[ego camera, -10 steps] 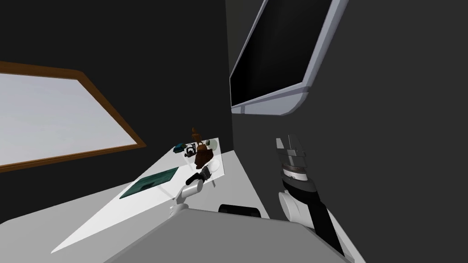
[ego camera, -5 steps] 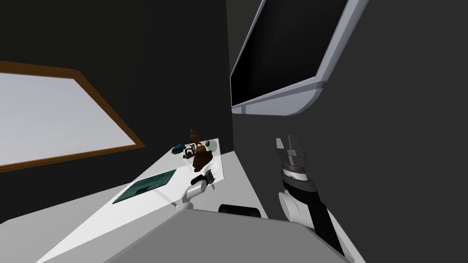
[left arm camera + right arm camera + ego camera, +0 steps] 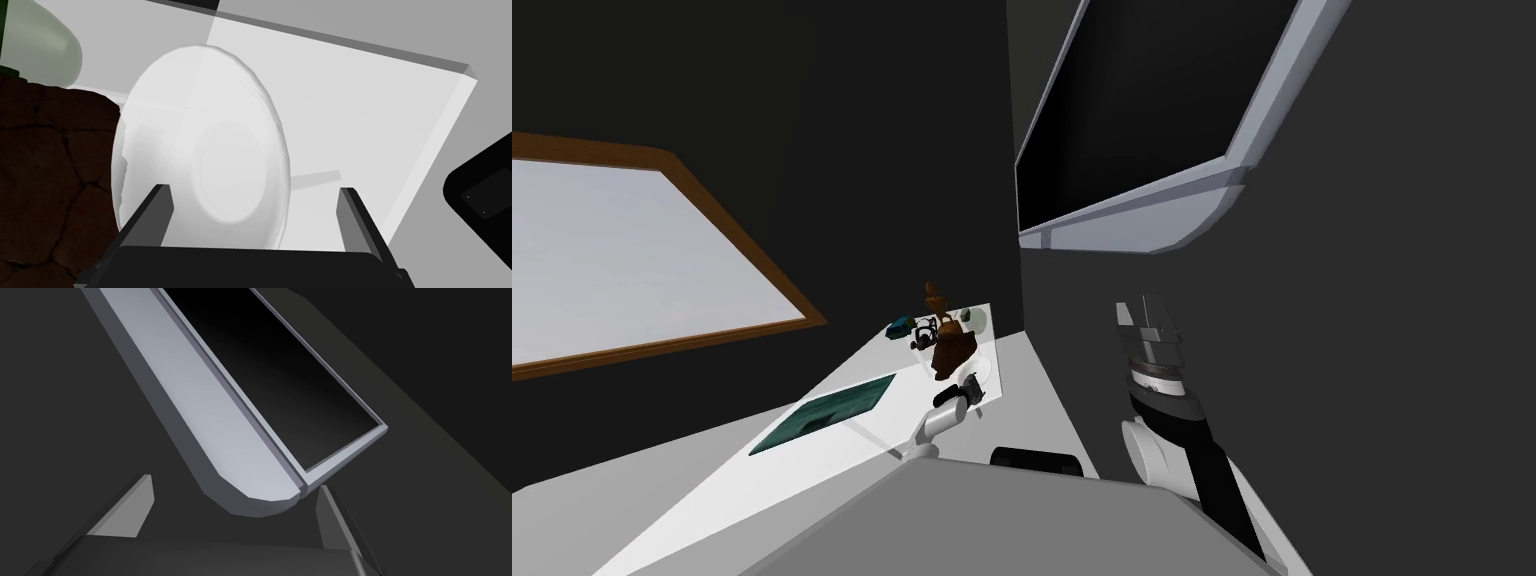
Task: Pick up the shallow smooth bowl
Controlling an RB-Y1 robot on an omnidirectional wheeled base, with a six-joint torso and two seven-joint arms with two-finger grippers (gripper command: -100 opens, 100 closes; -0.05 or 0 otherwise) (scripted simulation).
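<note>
Bowl: white, shallow, smooth, flat round centre inside. Sat on the white table nr its far right corner.
Left gripper: released, fingers wide apart, at the bowl's near edge. One finger stood in front of the bowl's inside, the other past the rim over bare table, so that side of the rim lay betw. them. Contact w/ bowl: couldn't tell.
Brown obj.: dark brown, cracked surface. Touching or just beside the bowl on the side away from the outer finger; overlapped the rim there.
Pale green obj.: rounded, beyond the brown obj., near the bowl but apart from it.
Green mat: dark green, flat on the table, well apart from the bowl, to the robot's left of it.
Small items: teal obj. and black-and-white obj. at the table's far end, near the brown obj.; too small to id.
Right gripper: released, fingers apart, nothing betw. them. Arm was raised at the robot's right, off the table, well apart from the bowl.
Window: brown frame, pale pane, on the wall to the left.
</note>
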